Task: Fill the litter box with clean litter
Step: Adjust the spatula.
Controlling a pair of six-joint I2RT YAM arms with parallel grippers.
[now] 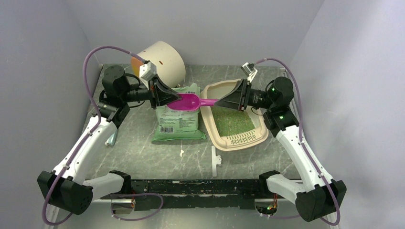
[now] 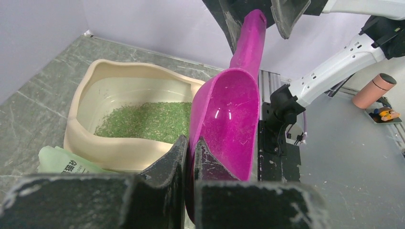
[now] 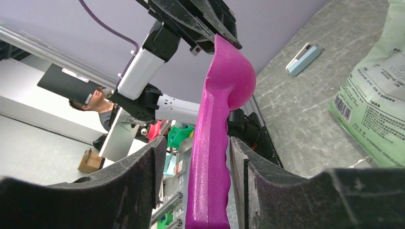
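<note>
A grey marbled desk fills the scene, with 2 robot arms bolted at its near edge. At the back left a cream half-cylinder cabinet lies on its side. Right of centre sits the beige litter box, its grille ledge toward the arms. The clean litter forms a thin green bed across the floor of that box, so filling looks only partly done. Just left of the box a light-green bag lies flat.

Above the bag's far end, a magenta scoop hangs level between both arms, its bowl empty apart from dust. The left tool is pinched tight on the bowl's rim, carrying it. The right tool straddles the handle with its jaws part-way apart, a gap showing on 1 side. This reads as a handover, probably so the arm beside the box can take the scoop by its handle.
</note>
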